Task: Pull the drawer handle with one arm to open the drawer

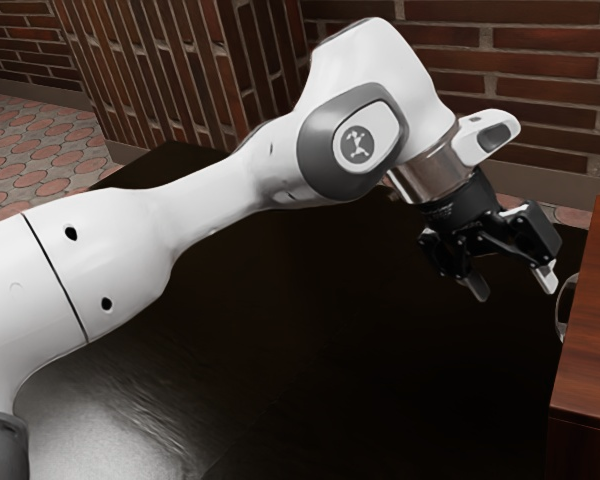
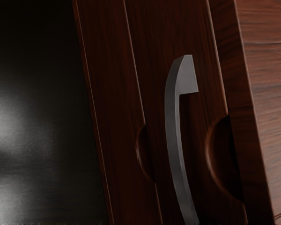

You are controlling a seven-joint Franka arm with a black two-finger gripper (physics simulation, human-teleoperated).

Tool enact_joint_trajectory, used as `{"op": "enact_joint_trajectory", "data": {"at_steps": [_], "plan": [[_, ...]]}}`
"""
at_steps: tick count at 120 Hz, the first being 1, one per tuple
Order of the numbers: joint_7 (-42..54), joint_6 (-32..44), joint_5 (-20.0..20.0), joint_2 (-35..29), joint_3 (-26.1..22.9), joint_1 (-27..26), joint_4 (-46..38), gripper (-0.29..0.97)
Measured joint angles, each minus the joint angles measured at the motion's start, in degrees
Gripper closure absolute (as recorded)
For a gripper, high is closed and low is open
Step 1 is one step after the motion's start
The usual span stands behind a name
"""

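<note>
A dark red wooden drawer cabinet [image 1: 590, 330] stands at the exterior view's right edge. Its grey curved handle [image 1: 562, 310] sticks out from the front face toward the arm. My black gripper [image 1: 513, 282] hangs just to the left of the handle and slightly above it, with its fingers [image 1: 546, 274] spread apart and nothing between them. The wrist view looks straight at the drawer front [image 2: 145, 93], where the grey handle [image 2: 177, 136] arcs over two round recesses in the wood. The drawer front sits flush with the cabinet frame.
The cabinet stands on a dark glossy table [image 1: 310, 370] that stretches under the arm. A red brick wall [image 1: 540, 70] rises behind, and a patterned tile floor [image 1: 30, 150] lies at the far left.
</note>
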Motion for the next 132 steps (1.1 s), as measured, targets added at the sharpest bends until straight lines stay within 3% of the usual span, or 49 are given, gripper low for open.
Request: {"op": "enact_joint_trajectory", "data": {"at_steps": [107, 132], "plan": [[-1.09, 2.28, 0.08, 2.52, -0.54, -0.10, 0.25, 0.12], [-1.20, 2.55, 0.19, 2.45, -0.46, -0.03, 0.21, 0.22]]}}
